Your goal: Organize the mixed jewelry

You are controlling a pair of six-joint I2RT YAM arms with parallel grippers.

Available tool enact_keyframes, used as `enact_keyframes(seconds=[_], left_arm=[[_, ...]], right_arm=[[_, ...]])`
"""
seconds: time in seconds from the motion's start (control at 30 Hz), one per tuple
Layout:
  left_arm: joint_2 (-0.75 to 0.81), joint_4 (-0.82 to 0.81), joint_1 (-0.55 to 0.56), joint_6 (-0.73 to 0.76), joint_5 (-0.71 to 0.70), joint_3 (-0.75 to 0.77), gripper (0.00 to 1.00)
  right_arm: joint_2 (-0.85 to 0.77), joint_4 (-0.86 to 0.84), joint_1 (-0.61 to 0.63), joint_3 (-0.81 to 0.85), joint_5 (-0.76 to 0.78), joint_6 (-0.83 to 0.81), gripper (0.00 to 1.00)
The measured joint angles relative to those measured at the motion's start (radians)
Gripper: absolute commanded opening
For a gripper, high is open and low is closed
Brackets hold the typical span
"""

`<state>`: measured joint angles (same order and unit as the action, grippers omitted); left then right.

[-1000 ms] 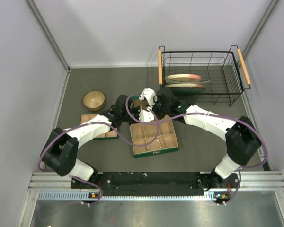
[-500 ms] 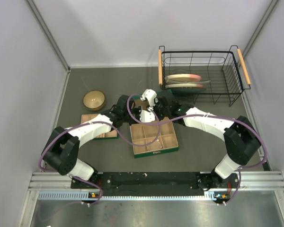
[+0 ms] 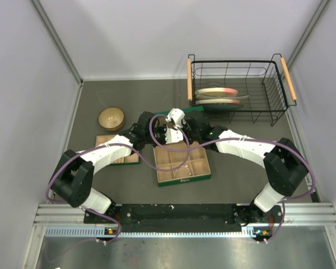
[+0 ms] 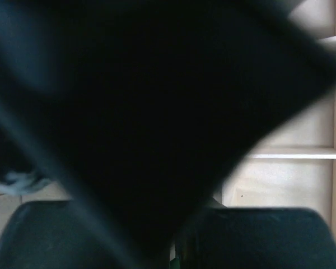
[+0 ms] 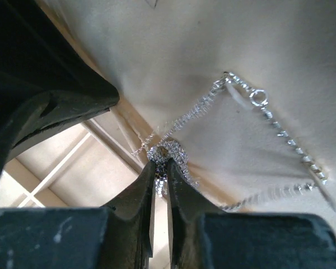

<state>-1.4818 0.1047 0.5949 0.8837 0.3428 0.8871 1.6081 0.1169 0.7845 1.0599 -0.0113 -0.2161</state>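
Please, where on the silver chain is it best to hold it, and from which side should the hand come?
Take the silver chain at its bunched clump, where strands cross at the edge of the beige lining, coming from that edge as the right hand does. Elsewhere single strands lie flat, probably too thin to pinch.

Soft, even light from above fills the overhead view: pale walls bright, the grey table point(image 3: 129, 101) matte, shadows faint, no glare. The left wrist view is almost black, a blurred dark shape point(image 4: 145, 112) swallowing the frame; only a strip of the beige box point(image 4: 302, 123) at right and a patch at lower left are lit, and soft. The right wrist view is bright and warm, the chain point(image 5: 171, 152) crisp and glinting, the gripper fingers point(image 5: 137, 202) dark and blurred below.
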Motion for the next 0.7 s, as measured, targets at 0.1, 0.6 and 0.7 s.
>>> enact_keyframes(seconds=[0.1, 0.6, 0.7], left_arm=[[0.0, 0.0, -0.002, -0.011, 0.003, 0.002, 0.0], [0.0, -0.051, 0.003, -0.002, 0.047, 0.002, 0.0], [0.0, -0.061, 0.003, 0.005, 0.058, 0.002, 0.0]], right_arm=[[0.0, 0.004, 0.01, -0.006, 0.013, 0.0, 0.0], [-0.056, 0.058, 0.013, -0.006, 0.05, -0.009, 0.0], [-0.071, 0.071, 0.013, -0.006, 0.06, -0.009, 0.0]])
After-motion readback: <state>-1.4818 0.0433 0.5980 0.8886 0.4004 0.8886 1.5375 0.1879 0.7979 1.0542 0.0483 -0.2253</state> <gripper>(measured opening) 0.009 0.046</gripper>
